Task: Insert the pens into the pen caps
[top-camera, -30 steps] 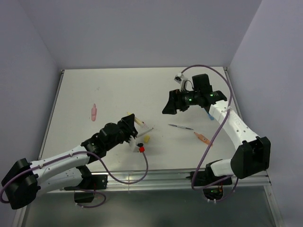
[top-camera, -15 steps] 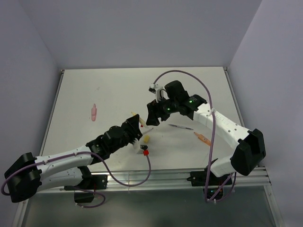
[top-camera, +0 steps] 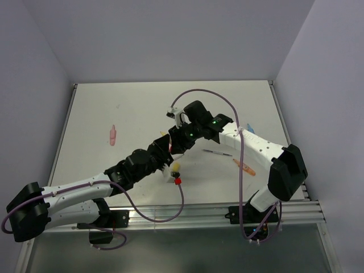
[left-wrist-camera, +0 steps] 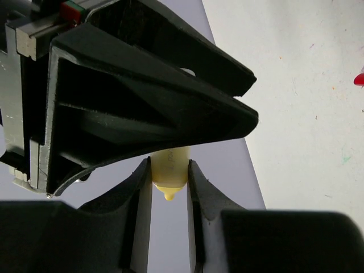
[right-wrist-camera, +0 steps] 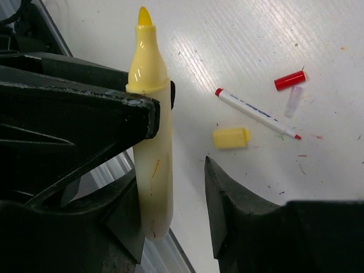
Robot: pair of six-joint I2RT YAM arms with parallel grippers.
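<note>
My left gripper (left-wrist-camera: 169,187) is shut on the yellow pen (left-wrist-camera: 169,170), holding it above the table. In the right wrist view the yellow pen (right-wrist-camera: 151,142) points tip up, gripped near its tip by the left gripper's black fingers (right-wrist-camera: 74,114). My right gripper (right-wrist-camera: 170,170) is open around the pen's rear end; its left finger is against the pen and its right finger is apart. The yellow cap (right-wrist-camera: 231,137), red cap (right-wrist-camera: 289,80) and thin white pen (right-wrist-camera: 256,114) lie on the table below. In the top view the two grippers meet (top-camera: 170,145) above the yellow cap (top-camera: 176,167).
The red cap (top-camera: 177,181) lies near the middle of the table. A thin grey pen (top-camera: 216,152) and an orange pen (top-camera: 244,166) lie to the right, and a pink pen (top-camera: 112,135) at the far left. A clear cap (right-wrist-camera: 293,101) lies beside the red one.
My right arm has swung left across the table to the left gripper and now has its jaws around the yellow pen. My left gripper has moved slightly right with the pen.
</note>
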